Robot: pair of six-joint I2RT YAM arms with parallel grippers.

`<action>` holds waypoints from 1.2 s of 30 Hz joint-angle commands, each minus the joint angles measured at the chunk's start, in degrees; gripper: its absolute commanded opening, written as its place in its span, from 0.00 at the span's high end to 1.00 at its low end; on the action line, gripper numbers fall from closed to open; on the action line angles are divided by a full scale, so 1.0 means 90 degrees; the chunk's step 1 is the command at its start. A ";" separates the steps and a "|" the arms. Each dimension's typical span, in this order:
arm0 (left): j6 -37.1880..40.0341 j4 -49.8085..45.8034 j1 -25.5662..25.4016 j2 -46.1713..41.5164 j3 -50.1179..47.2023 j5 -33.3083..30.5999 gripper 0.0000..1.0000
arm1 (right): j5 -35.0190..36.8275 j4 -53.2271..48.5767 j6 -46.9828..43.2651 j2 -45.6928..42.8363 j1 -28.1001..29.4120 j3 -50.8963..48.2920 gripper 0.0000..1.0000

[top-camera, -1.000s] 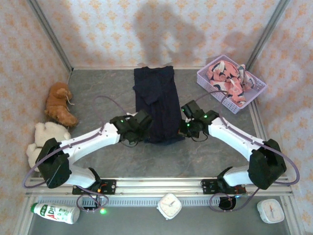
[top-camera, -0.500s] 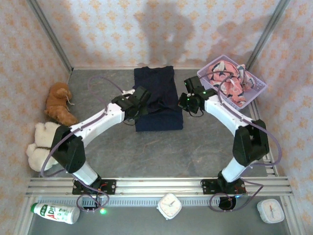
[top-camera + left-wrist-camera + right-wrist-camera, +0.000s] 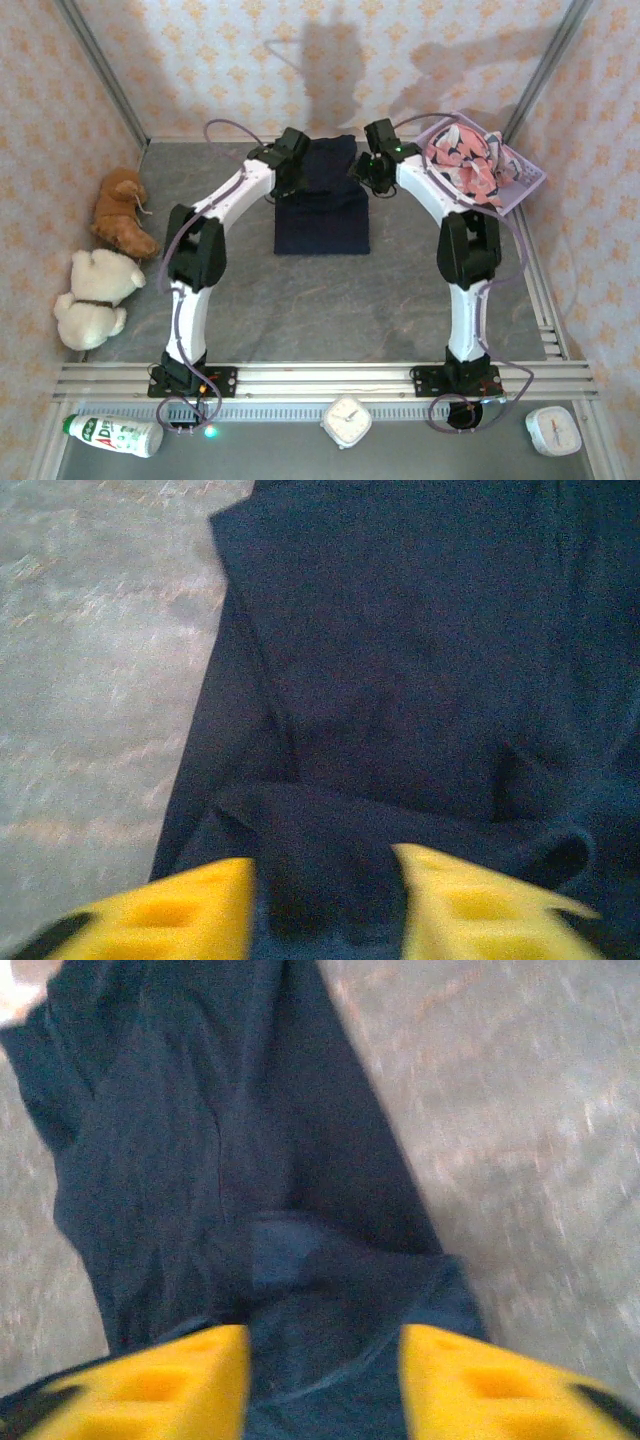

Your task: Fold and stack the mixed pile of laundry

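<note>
- Yellow-fingered left gripper [image 3: 325, 900]: half open, empty, over the navy garment's [image 3: 322, 215] far-left corner.
- Navy garment: folded flat, far centre of the table [image 3: 330, 310].
- Right gripper [image 3: 325, 1375]: half open, empty, over its far-right corner.
- Pink shark garment [image 3: 465, 160]: heaped in the basket [image 3: 525, 188], far right.

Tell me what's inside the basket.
A crumpled pink shark-print garment fills the basket, heaped above its rim. Anything beneath the garment is covered, so the basket's floor can't be seen.
</note>
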 commanded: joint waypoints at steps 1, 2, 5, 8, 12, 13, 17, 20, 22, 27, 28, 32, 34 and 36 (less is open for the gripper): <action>-0.0016 -0.1250 0.0480 0.0565 0.0937 0.0066 0.28 | 0.0001 -0.0452 0.0059 0.0603 -0.0259 0.0939 0.41; -0.0051 -0.1280 0.0568 0.0554 0.0947 0.0032 0.27 | -0.0027 -0.0497 -0.0016 0.0638 -0.0285 0.1088 0.41; -0.0096 -0.0990 0.0682 0.0063 0.0403 -0.0158 0.28 | -0.0117 -0.0573 -0.0495 0.0336 -0.0253 0.0904 0.40; -0.0096 -0.0479 0.0640 -0.0625 -0.0528 -0.0038 0.29 | -0.0128 -0.0567 -0.0824 -0.0248 -0.0218 -0.0038 0.42; -0.0071 0.0325 0.0470 -0.1481 -0.1995 0.0589 0.31 | -0.0215 -0.0288 -0.0896 -0.1060 -0.0171 -0.1550 0.44; -0.0052 0.0471 0.0412 -0.1642 -0.2295 0.0789 0.32 | -0.0295 -0.0243 -0.0862 -0.1204 -0.0152 -0.1831 0.44; 0.0089 0.0794 0.0070 -0.2214 -0.3284 0.0889 0.40 | -0.0504 -0.0036 -0.0836 -0.1675 0.0005 -0.2744 0.46; 0.0044 0.1102 -0.0021 -0.2338 -0.3749 0.0847 0.49 | -0.0497 0.0014 -0.0833 -0.1737 0.0094 -0.3077 0.47; 0.0073 0.1215 -0.0029 -0.2280 -0.3859 0.0775 0.53 | -0.0501 0.0105 -0.0764 -0.1669 0.0092 -0.3203 0.48; 0.0249 0.1411 -0.0067 -0.1996 -0.3841 0.0608 0.57 | -0.0453 0.0329 -0.0738 -0.1420 0.0104 -0.3235 0.51; 0.0266 0.1455 -0.0079 -0.1938 -0.3830 0.0609 0.58 | -0.0404 0.0316 -0.0739 -0.1354 0.0104 -0.3183 0.52; 0.0266 0.1553 -0.0140 -0.1774 -0.3751 0.0692 0.62 | -0.0397 0.0356 -0.0722 -0.1106 0.0109 -0.3047 0.54; 0.0257 0.1537 -0.0174 -0.1518 -0.3737 0.0649 0.63 | -0.0430 0.0401 -0.0684 -0.1010 0.0117 -0.3009 0.55; 0.0222 0.1478 -0.0187 -0.1420 -0.3748 0.0565 0.64 | -0.0422 0.0433 -0.0647 -0.0931 0.0120 -0.2976 0.56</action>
